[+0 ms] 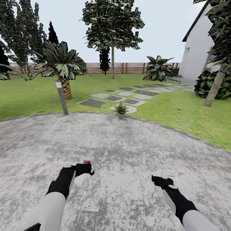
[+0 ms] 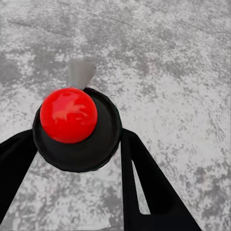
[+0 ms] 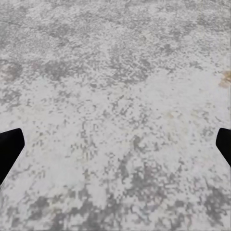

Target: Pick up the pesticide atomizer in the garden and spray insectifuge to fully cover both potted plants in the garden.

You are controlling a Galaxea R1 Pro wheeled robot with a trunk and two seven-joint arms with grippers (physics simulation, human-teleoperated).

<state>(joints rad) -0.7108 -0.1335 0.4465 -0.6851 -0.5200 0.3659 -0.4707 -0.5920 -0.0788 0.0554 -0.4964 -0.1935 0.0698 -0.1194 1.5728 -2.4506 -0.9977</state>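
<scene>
Left tool (image 1: 86, 168), lower left of the head frame, clamped on the pesticide atomizer (image 1: 87, 163); left wrist view shows its dark round head and red spot (image 2: 69, 114) between the black fingers (image 2: 149, 183). Right tool (image 1: 159, 180), lower right, fingers spread apart, holding nothing, over the mottled patio (image 1: 128, 154). One potted plant (image 1: 121, 110) at the patio's far edge, centre frame, beside stepping slabs (image 1: 115, 98). Grey bollard lamp (image 1: 61, 97) left of it.

Grey bollard lamp (image 1: 61, 97), slim post, upright at the lawn's edge. Short palm with scaly brown trunk (image 1: 65, 86) just behind it. White house wall (image 1: 198, 54) far right; horizontal-slat wooden fence (image 1: 128, 67) along the back.
</scene>
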